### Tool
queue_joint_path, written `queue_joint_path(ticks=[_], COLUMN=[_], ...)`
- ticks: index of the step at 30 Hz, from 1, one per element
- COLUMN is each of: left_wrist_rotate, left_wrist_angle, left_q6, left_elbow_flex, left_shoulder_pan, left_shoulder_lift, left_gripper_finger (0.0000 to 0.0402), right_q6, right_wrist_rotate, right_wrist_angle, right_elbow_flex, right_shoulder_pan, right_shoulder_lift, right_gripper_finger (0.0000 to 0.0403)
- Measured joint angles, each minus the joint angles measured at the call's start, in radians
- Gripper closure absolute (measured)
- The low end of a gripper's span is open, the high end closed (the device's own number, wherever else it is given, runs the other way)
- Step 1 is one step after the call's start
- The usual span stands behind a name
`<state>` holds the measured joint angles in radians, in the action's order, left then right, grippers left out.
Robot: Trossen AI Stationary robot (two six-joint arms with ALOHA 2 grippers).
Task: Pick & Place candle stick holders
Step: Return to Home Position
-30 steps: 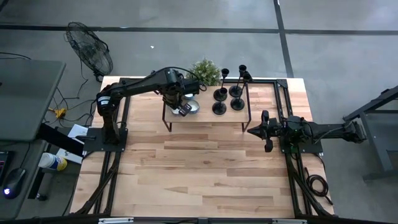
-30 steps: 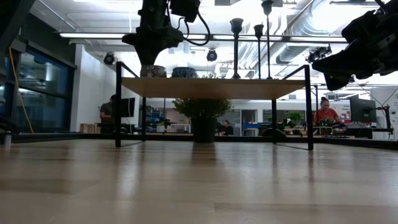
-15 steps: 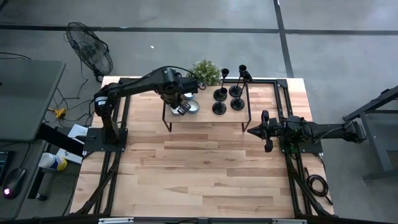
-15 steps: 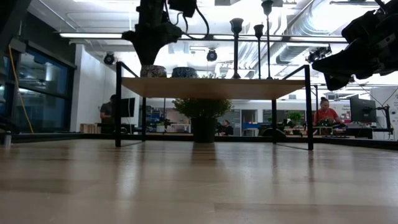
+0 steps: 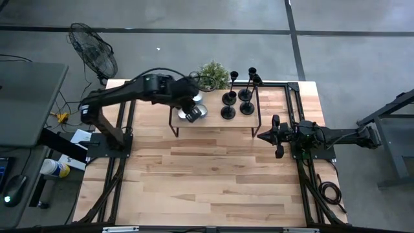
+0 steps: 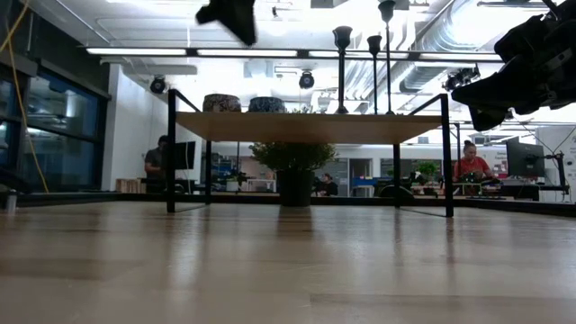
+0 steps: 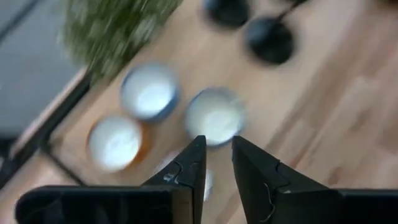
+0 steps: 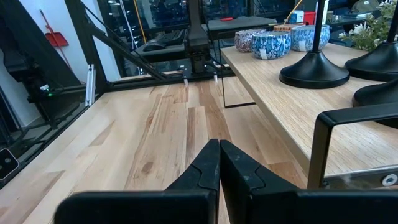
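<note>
Surface: wooden table (image 5: 213, 181), black-framed shelf (image 5: 213, 120) set at its far side.
Holders: four candle stick holders (image 5: 228, 113) stood on the shelf's right half, cups bare.
Left gripper (image 7: 217, 142): above the shelf's left end, fingers slightly parted, nothing held.
Right gripper (image 8: 219, 144): parked beside the shelf's right end, fingers pressed together, empty.
Homing: left arm is best lifted before retraction, so jars (image 7: 214, 115) are not clipped.
Jar contents: four jars, pale wax inside.

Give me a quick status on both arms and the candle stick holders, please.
Left gripper above candles on shelf, jaws slightly apart, empty. Right gripper beside shelf, jaws shut. Four candle stick holders upright on shelf. No obstruction seen.
</note>
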<state>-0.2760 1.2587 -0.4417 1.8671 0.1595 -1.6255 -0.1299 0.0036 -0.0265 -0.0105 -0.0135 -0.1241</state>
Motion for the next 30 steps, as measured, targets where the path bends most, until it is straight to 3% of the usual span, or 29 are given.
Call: queue_joint_path(ticks=[5,11,18,21,30], left_wrist_rotate=[0.014,0.209,0.259,0.275,0.301], left_wrist_angle=[-0.116,-0.274,-0.66,-0.752,-1.039], left_q6=[0.16,0.263,0.337,0.373,0.444], left_elbow_flex=[0.001,-0.085,-0.379,-0.509,-0.962], left_shoulder_pan=[-0.061,-0.071,-0.071,-0.07,-0.068], left_shoulder_lift=[0.033,0.045,0.173,0.255,0.64], left_gripper_finger=[0.0328,0.0328,0.0328,0.0328,0.0328], right_q6=[0.0,0.0,0.0,0.0,0.0], right_wrist_rotate=[0.0,0.0,0.0,0.0,0.0], right_wrist_angle=[0.0,0.0,0.0,0.0,0.0], right_elbow_flex=[0.0,0.0,0.0,0.0,0.0], right_shoulder_pan=[0.0,0.0,0.0,0.0,0.0], right_shoulder_lift=[0.0,0.0,0.0,0.0,-0.016], right_gripper_finger=[0.0402,0.0402,0.0402,0.0402,0.0402])
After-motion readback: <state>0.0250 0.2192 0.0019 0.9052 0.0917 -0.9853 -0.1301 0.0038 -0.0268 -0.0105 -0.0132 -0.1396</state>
